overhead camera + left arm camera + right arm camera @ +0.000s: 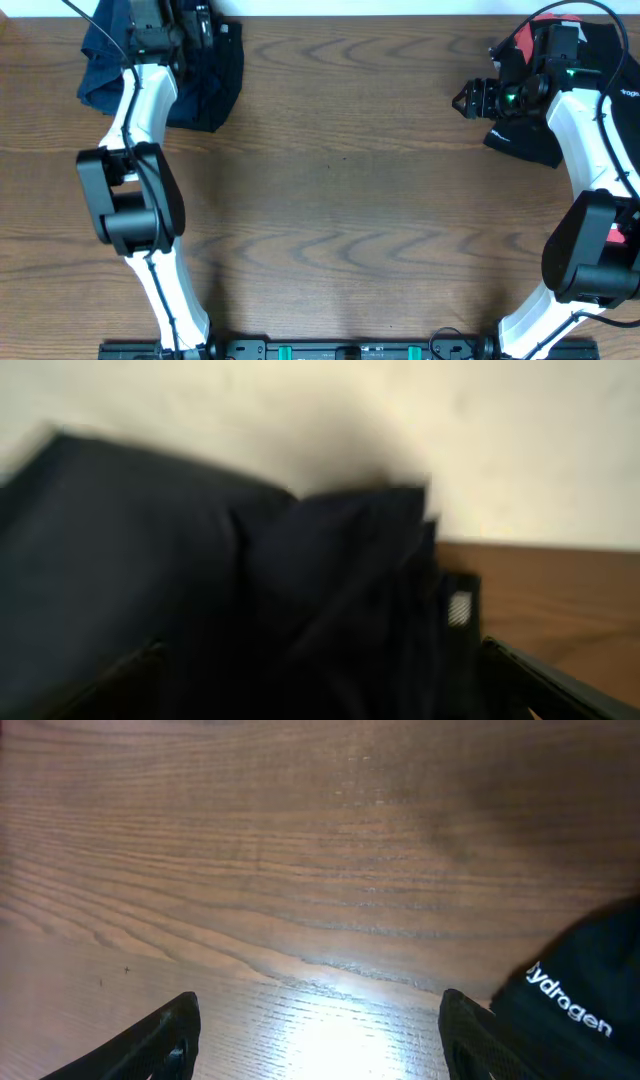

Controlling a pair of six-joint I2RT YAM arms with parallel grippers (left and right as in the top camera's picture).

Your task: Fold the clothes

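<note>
The dark navy-blue clothes (pixel 205 85) lie bunched at the table's far left corner, under my left arm. In the left wrist view the navy cloth (pixel 200 580) fills most of the blurred frame, with a small striped label (pixel 459 607). My left gripper (pixel 335 695) has its fingers wide apart with cloth bulging between them. The black-and-coral shirt (pixel 530 140) lies at the far right; its white lettering shows in the right wrist view (pixel 580 1005). My right gripper (pixel 315 1040) is open and empty well above bare wood, at the shirt's left edge (pixel 470 100).
The wooden table (pixel 340 190) stretches between the two arms. A pale wall (pixel 300 410) rises right behind the navy pile. Both arm bases (pixel 130 210) stand near the front edge.
</note>
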